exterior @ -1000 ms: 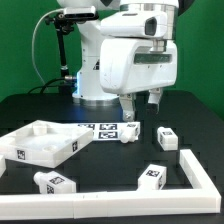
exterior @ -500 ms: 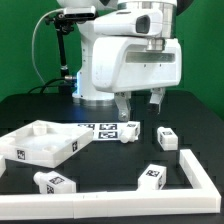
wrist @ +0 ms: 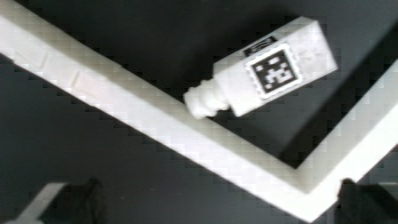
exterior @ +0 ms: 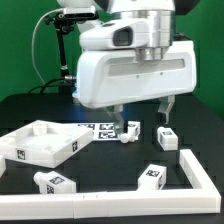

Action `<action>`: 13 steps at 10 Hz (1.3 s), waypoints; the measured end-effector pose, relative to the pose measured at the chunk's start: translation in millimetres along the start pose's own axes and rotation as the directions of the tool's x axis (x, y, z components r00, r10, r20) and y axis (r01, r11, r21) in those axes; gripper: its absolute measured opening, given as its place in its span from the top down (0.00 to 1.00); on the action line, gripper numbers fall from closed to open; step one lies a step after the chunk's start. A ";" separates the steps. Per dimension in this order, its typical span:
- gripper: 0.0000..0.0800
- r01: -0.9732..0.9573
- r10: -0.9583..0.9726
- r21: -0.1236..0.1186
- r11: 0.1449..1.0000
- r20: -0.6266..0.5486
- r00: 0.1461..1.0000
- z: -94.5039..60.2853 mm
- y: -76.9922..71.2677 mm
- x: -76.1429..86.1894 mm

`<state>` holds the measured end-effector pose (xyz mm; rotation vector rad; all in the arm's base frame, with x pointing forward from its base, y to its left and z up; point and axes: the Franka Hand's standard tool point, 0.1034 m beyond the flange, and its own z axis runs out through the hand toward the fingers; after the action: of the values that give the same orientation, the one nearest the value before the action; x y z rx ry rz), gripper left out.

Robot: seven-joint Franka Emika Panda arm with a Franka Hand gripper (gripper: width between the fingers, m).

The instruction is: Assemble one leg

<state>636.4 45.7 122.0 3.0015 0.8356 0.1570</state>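
Observation:
Several white tagged legs lie on the black table: one (exterior: 128,130) beside the marker board, one (exterior: 166,137) to its right, one (exterior: 152,176) near the front rail and one (exterior: 55,181) at the front left. My gripper (exterior: 141,113) hangs open and empty above the table, over the two rear legs and touching neither. In the wrist view one leg (wrist: 267,70) lies flat inside the corner of a white rail (wrist: 160,110). The dark fingertips (wrist: 64,200) stand wide apart around my gripper (wrist: 214,205), well short of that leg.
The large white square panel (exterior: 40,143) with raised rim lies at the exterior view's left. The marker board (exterior: 100,128) lies behind it. A white rail (exterior: 196,172) runs along the front and right side of the work area.
The arm has turned its gripper and fills more of the exterior view. The open fingers have moved slightly lower in the view. No leg has moved.

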 end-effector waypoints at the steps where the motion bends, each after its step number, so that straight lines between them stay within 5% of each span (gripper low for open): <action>1: 0.19 0.006 -0.006 0.003 1.000 0.000 1.000 0.8 -3.2 1.0; 5: 0.19 -0.088 0.088 0.007 0.996 -0.002 0.996 10.8 5.6 8.2; 8: 0.19 -0.328 0.327 0.062 0.943 0.029 0.945 36.1 -0.6 18.2; 13: 0.19 -0.352 0.352 0.061 0.934 0.016 0.936 38.6 -0.8 16.3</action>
<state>653.8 55.0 85.1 3.1810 0.2967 0.1298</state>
